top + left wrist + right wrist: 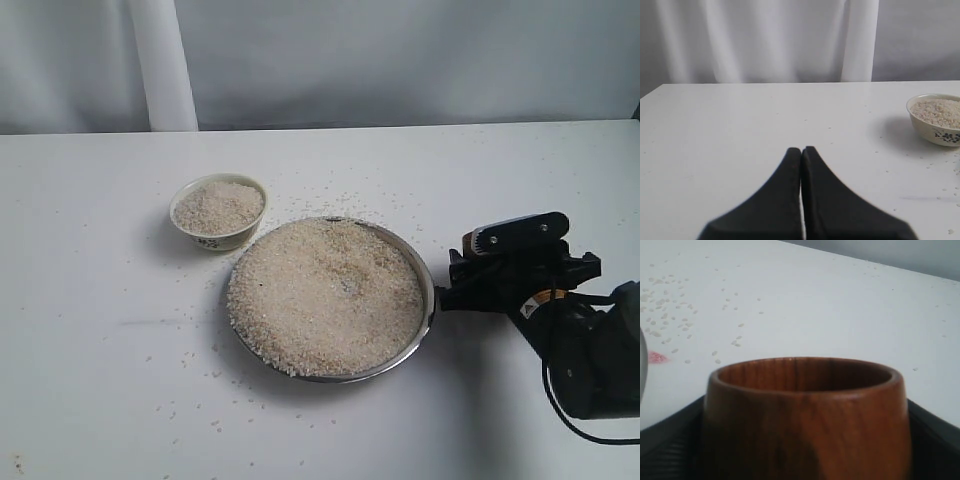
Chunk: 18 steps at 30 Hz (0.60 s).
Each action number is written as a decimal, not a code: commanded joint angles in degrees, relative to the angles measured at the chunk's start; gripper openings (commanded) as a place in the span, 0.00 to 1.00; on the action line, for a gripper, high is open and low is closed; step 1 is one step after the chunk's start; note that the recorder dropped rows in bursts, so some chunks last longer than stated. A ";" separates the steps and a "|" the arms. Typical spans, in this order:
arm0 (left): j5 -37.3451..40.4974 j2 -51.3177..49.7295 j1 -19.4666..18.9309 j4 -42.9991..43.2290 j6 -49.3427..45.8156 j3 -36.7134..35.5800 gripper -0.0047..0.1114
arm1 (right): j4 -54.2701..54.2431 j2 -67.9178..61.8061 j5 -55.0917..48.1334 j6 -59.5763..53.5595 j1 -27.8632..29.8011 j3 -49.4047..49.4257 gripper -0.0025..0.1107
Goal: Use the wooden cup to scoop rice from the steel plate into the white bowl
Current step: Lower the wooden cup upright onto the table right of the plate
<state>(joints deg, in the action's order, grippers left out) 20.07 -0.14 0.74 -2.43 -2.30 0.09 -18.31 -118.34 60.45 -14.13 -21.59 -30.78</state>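
While right tool (pixel 455 282) clamped on wooden cup (pixel 805 425), left tool (pixel 801 155) closed: rice (pixel 325 295) in steel plate (pixel 429 305), white bowl (pixel 222 241).

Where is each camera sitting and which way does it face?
Exterior: above the table, looking down on plate, bowl and right gripper.
Left wrist: low over the table, facing the curtain; shut left gripper in front.
Right wrist: behind the cup between its fingers, facing spilled rice.
Shared: exterior and left wrist both show the bowl.

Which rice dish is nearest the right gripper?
The steel plate, the wide shiny one beside the right gripper; the small white bowl sits beyond it.
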 commanded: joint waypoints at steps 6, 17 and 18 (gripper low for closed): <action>-0.33 0.14 0.15 0.02 0.22 -0.09 0.04 | 1.23 2.08 -2.19 0.91 0.28 -0.46 0.67; -0.33 0.14 0.15 0.02 0.22 -0.09 0.04 | 1.11 2.55 -3.71 0.91 0.28 -0.46 0.74; -0.33 0.14 0.15 0.02 0.22 -0.09 0.04 | 1.11 2.55 -3.71 0.91 0.28 -0.46 0.74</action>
<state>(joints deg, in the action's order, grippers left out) 20.07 -0.14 0.74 -2.43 -2.30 0.09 -17.53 -116.33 56.97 -13.56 -21.59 -31.26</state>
